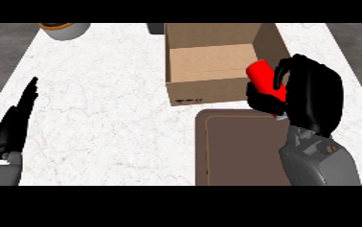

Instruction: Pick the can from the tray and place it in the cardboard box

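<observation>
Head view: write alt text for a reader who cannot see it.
The right robot hand holds a red can at the near right corner of an open cardboard box, above a brown tray on a white marble counter. The left robot hand rests open at the left edge, and a grey pot stands at the far left.

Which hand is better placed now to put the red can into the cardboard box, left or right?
Right. The right hand already has its fingers curled round the red can, at the cardboard box edge. The left hand rests open at the far left.
</observation>
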Available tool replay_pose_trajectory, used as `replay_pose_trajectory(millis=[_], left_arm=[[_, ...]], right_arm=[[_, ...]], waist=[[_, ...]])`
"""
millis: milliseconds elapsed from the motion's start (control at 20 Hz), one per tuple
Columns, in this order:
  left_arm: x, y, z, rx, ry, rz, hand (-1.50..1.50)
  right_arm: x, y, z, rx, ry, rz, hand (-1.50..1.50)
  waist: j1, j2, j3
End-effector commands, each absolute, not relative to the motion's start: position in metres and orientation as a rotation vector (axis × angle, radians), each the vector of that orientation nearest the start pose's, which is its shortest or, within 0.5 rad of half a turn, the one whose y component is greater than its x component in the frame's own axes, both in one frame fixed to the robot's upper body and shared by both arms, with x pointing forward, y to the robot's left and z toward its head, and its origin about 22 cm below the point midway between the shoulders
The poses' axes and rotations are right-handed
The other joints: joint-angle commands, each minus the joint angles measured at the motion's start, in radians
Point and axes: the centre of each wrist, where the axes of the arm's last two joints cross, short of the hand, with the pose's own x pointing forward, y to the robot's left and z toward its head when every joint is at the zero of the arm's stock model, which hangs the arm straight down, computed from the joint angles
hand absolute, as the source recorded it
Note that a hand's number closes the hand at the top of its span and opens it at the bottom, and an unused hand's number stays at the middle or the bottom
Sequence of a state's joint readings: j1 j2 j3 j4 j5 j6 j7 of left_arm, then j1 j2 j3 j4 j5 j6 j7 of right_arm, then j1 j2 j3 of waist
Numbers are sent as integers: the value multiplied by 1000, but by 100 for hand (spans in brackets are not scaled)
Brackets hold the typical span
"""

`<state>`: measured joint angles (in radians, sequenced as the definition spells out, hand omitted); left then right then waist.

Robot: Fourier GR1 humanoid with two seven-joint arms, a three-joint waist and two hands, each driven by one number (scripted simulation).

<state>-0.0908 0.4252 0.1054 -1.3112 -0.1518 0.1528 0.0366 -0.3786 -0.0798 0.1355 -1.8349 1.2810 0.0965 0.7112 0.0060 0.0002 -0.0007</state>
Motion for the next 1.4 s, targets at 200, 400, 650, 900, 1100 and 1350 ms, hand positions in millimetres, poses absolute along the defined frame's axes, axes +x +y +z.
replay_pose_trajectory(millis=[200, 400, 650, 900, 1100, 1350], left_arm=[[282, 352, 20, 654, -1370, -211, 0], [260, 361, 13, 644, -1369, -211, 0], [272, 346, 6, 619, -1382, -225, 0], [269, 354, 18, 616, -1391, -239, 0], [276, 338, 20, 628, -1415, -248, 0], [288, 348, 30, 614, -1419, -254, 0]], right_arm=[[354, -139, 179, -1205, -1442, 382, 150], [386, -150, 179, -1120, -1398, 331, 150], [428, -125, 173, -1090, -1377, 330, 150], [455, -147, 156, -1118, -1326, 315, 150], [464, -166, 137, -1183, -1234, 301, 150], [461, -166, 105, -1024, -1179, 173, -150]], waist=[[7, 7, 1], [15, 5, 1], [23, 11, 0], [35, 13, 1], [50, 20, 1], [62, 31, 2]])
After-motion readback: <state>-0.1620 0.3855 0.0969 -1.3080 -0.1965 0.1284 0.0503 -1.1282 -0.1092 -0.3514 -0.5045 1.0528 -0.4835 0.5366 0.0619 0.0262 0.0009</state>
